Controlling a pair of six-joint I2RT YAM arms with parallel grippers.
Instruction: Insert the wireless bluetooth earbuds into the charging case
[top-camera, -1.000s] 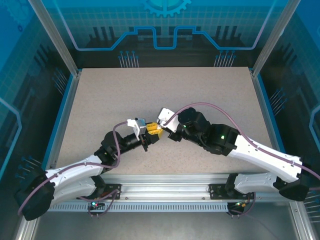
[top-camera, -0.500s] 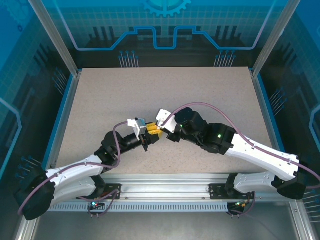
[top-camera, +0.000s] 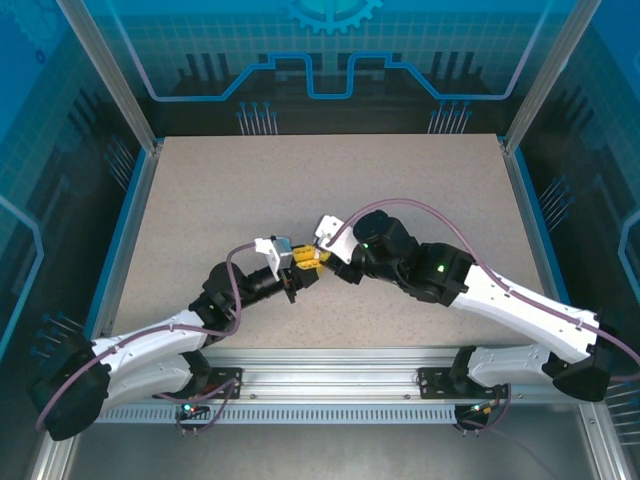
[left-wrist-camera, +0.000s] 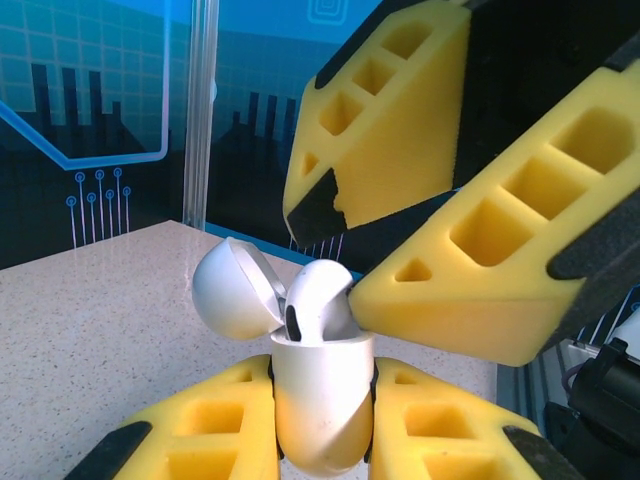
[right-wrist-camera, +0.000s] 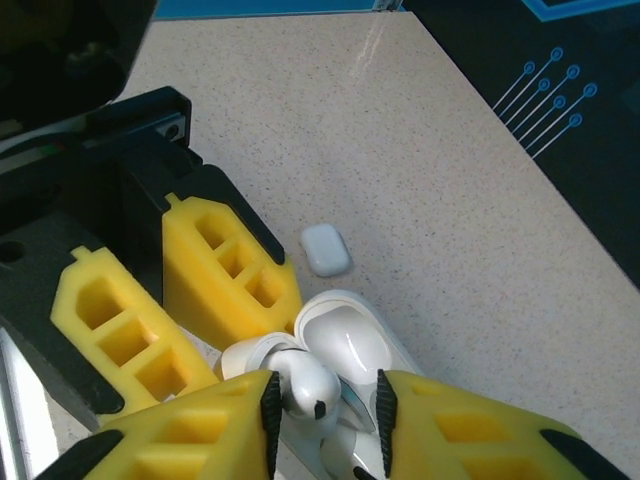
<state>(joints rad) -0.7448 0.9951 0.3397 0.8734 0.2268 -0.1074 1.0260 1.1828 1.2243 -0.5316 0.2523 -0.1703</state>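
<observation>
The charging case is my landmark, and every place below is given from it. Under it lies the speckled bench; in the top view the case is where the 2 arms meet, in the near half of the bench.

The left jaws come from below the case and are closed on its lower body, with 1 yellow finger on each side, holding it upright. The right jaws come from above and to the right of the case. They are partly open and opening, wider than the earbud. 1 finger touches the earbud, but the other side does not press.

The lid is open and leans away to the left of the case mouth. The white earbud sits with its lower part in the mouth and its round head out, tilted a little toward the lid. A small white object lies on the bench near the case, not touching it.

I judge that the step in hand is seating this earbud. To do it well, the left jaws should hold the case steady without squeezing harder, because the smooth shell may slip out. The right jaws should press straight down along the socket, not sideways, and stay away from the lid. It seems safest to draw them back only when the head is level with the mouth.
</observation>
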